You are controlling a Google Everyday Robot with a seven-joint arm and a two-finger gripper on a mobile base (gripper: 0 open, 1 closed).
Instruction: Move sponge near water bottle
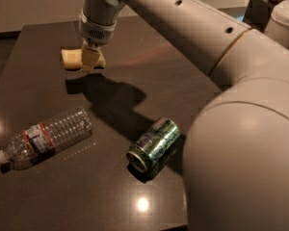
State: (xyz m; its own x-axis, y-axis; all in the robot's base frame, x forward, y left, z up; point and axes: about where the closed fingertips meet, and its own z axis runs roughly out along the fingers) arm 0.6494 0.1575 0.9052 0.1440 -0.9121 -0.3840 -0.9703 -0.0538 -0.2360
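The pale yellow sponge (70,59) is at the far left of the dark table, sticking out to the left of my gripper (92,61). The gripper comes down from above and is shut on the sponge, holding it slightly above the table with its shadow beneath. The water bottle (44,138), clear and ribbed with a white cap and a red-edged label, lies on its side at the near left, cap pointing left. It is well in front of the sponge.
A green drink can (154,146) lies on its side near the table's middle, right of the bottle. My arm's large body (241,143) fills the right side. A white container (285,23) stands at the far right.
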